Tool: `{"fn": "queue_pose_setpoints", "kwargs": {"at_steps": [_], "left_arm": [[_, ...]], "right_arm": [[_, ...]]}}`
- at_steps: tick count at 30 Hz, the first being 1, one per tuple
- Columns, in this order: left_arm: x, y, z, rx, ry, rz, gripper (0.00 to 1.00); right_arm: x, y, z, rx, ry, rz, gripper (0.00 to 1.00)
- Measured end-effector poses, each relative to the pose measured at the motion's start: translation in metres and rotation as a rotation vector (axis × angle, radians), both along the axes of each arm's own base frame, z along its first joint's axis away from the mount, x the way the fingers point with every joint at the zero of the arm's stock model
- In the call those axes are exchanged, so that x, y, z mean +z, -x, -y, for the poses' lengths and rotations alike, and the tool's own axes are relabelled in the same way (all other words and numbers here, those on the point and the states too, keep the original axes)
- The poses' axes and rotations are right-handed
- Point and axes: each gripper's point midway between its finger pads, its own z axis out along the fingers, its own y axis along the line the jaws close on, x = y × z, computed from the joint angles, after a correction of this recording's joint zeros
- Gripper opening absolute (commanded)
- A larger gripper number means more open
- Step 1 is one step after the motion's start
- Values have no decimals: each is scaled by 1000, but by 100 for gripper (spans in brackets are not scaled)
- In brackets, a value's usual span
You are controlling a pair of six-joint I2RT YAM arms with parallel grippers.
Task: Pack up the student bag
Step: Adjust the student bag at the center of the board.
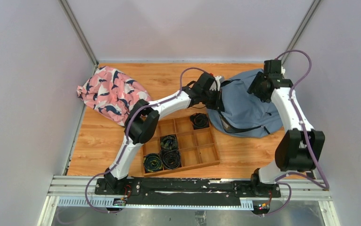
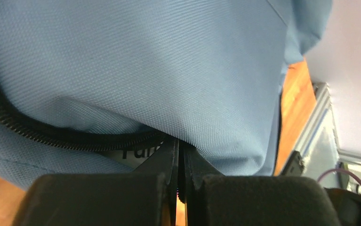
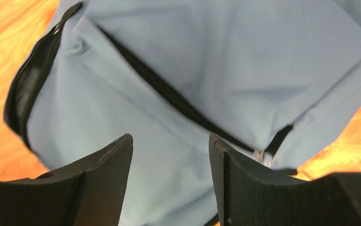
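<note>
Student bag (image 1: pixel 244 109) touches closed left gripper (image 2: pixel 180 144) (right gripper (image 3: pixel 170 139) open above).

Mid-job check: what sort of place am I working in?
Likely a lab test booth: plain grey walls box in a wooden tabletop, with a metal mounting rail along its near edge.

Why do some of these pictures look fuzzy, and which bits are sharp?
Top view: evenly lit, sharp throughout, soft shadows only. Left wrist view: the weave of the student bag is crisp, the left claw is too close and blurred, the wall at right is washed out. Right wrist view: the bag looks smeared, the right claw has clearer dark edges.
</note>
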Motion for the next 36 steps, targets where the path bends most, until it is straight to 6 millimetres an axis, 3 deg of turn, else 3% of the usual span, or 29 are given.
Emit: {"fn": "queue_pose_setpoints", "kwargs": {"at_steps": [2,6,11,17,23,25,27,29,33,36], "left_arm": [[7,12,1,-9,10,-5,0],[34,21,4,-15,43,25,0],[61,19,6,-23,82,65,0],[65,21,7,-35,94,65,0],[70,32,10,-68,127,35,0],[74,42,10,-82,143,15,15],[81,48,11,-98,147,22,43],[87,49,9,-116,122,48,53],[109,35,-5,-109,93,98,52],[115,12,-34,-45,94,111,52]], "right_arm": [[12,14,-12,48,-7,32,65],[26,52,-14,72,11,81,65],[20,100,-4,62,36,63,61],[12,138,-3,53,36,51,60],[19,139,-28,123,-75,88,59],[22,135,-35,148,-108,94,59],[26,130,-38,161,-123,98,58],[29,126,-40,168,-134,103,58],[28,124,-42,168,-150,95,57],[26,124,-45,172,-165,90,57]]}}
